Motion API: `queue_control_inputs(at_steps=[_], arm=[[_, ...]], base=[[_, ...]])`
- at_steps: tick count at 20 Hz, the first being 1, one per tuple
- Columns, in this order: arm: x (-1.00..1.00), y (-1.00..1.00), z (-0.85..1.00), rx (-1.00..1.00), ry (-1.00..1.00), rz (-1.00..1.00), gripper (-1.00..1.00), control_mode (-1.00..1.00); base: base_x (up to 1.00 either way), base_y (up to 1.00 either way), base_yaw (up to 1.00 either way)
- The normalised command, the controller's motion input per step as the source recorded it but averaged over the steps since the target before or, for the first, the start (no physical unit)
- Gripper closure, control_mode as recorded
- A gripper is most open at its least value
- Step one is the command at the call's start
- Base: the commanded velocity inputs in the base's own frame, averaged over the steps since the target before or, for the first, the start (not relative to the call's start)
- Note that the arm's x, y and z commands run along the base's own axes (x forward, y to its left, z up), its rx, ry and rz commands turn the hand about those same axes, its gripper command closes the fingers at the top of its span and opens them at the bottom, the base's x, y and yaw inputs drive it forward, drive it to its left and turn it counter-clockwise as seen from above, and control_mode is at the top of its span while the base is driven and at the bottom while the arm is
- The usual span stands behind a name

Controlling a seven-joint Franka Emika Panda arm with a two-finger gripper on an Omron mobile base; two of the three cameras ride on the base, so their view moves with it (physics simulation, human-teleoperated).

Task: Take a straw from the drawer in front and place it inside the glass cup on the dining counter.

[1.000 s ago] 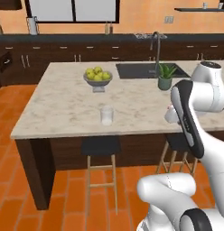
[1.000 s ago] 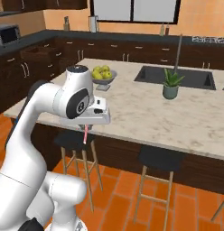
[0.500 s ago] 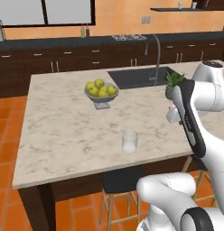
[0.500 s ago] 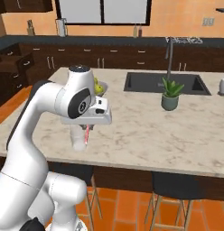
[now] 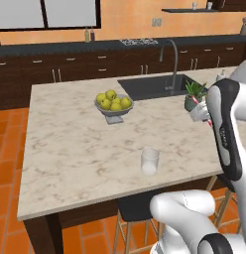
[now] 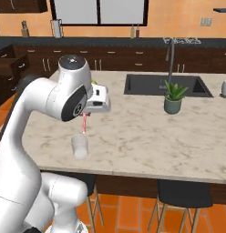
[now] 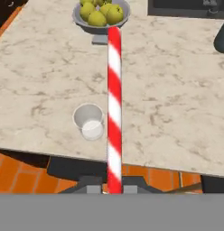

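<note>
My gripper [image 6: 85, 112] is shut on the straw [image 6: 84, 124], a thin red-and-white striped stick that hangs down from the fingers. In the right base view the straw's lower tip appears just above and slightly behind the glass cup [image 6: 79, 146], a small clear tumbler near the front edge of the dining counter [image 6: 142, 132]. In the hand view the straw [image 7: 114, 103] runs up from the gripper [image 7: 114, 187], and the glass cup [image 7: 89, 121] lies just left of it. The left base view has the glass cup [image 5: 150, 161] well left of my gripper [image 5: 203, 113]. A dark drawer [image 6: 14, 64] juts out at the far left.
A grey bowl of yellow-green fruit [image 5: 114, 104] stands mid-counter. A potted plant [image 6: 173, 98] sits beside the sink [image 6: 165, 85] and its tall tap. Dark stools [image 6: 183, 193] are tucked under the counter's front edge. Black counters and cabinets line the back wall.
The whole picture has shifted: the base has driven closer to the island. The straw stays gripped and still hangs well to the right of the glass cup.
</note>
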Motion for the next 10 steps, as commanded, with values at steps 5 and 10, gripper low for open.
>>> queue_control_inputs(at_steps=[5,10], arm=[[-0.02,0.0,0.19,0.19,-0.53,0.35,1.0,-1.0],[0.0,0.11,-0.03,0.17,-0.41,0.48,1.0,-1.0]], base=[[0.0,0.0,0.0],[0.0,0.0,0.0]])
